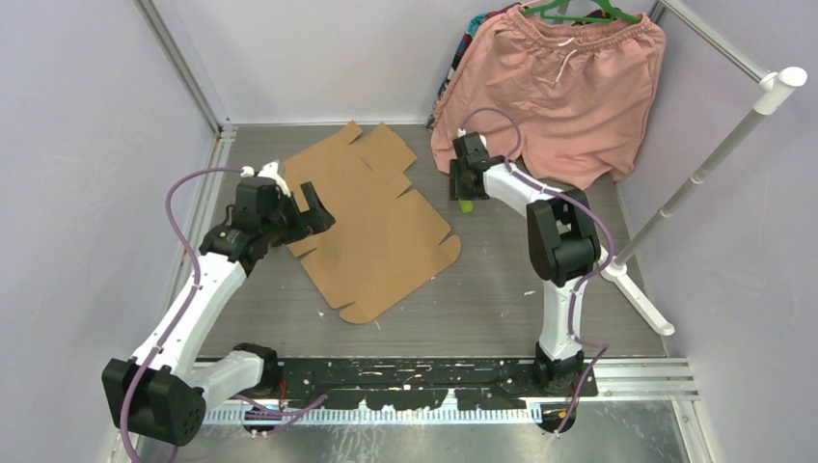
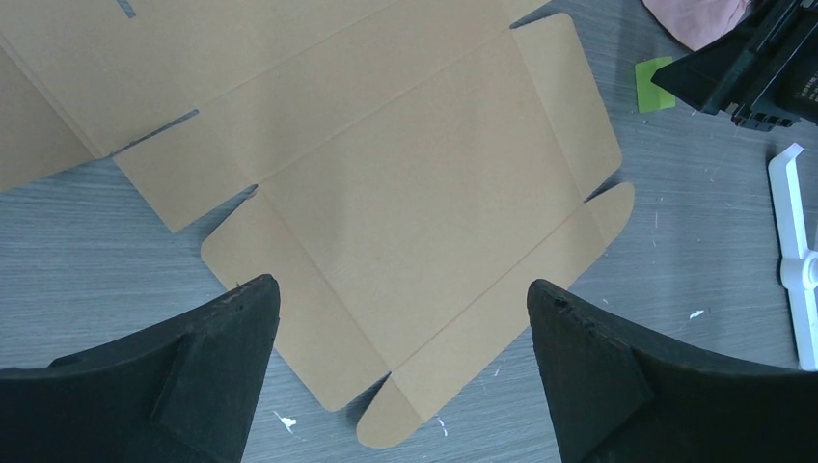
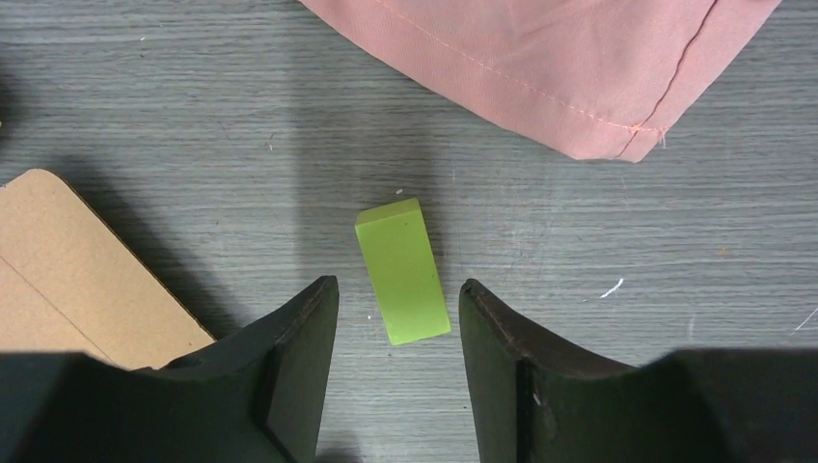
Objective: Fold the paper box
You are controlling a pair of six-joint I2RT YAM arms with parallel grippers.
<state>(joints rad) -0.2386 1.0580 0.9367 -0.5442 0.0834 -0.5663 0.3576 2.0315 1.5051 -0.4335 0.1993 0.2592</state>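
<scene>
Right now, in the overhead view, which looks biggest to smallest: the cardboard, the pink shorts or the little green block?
1. shorts, somewhat ahead; they hang while the rest lie flat, so true size is unsure
2. cardboard
3. green block, by far the smallest

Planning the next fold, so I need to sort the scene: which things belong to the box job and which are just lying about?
For the job: paper box, lying flat and unfolded; left gripper, open above it.
Lying about: green block, untouched between the open jaws of the right gripper; pink shorts; white rack.
</scene>
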